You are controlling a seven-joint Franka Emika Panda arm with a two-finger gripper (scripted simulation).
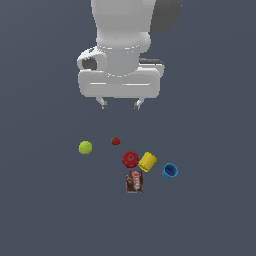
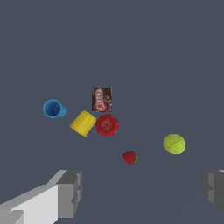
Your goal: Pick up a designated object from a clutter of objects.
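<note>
The yellow-green ball (image 1: 85, 147) (image 2: 174, 144) lay alone at the exterior view's left, apart from the strawberry (image 1: 116, 141) (image 2: 130, 157), apple (image 1: 130, 159) (image 2: 107, 125), tipped yellow cup (image 1: 147, 162) (image 2: 82, 123), blue cup (image 1: 170, 171) (image 2: 54, 108) and box (image 1: 134, 181) (image 2: 102, 99).

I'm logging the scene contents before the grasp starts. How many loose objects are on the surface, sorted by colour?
Red: 2, the apple and the strawberry
Yellow: 1, the yellow cup
Yellow-green: 1, the ball
Blue: 1, the blue cup
Dark brown-red: 1, the box
Total: 6
</note>
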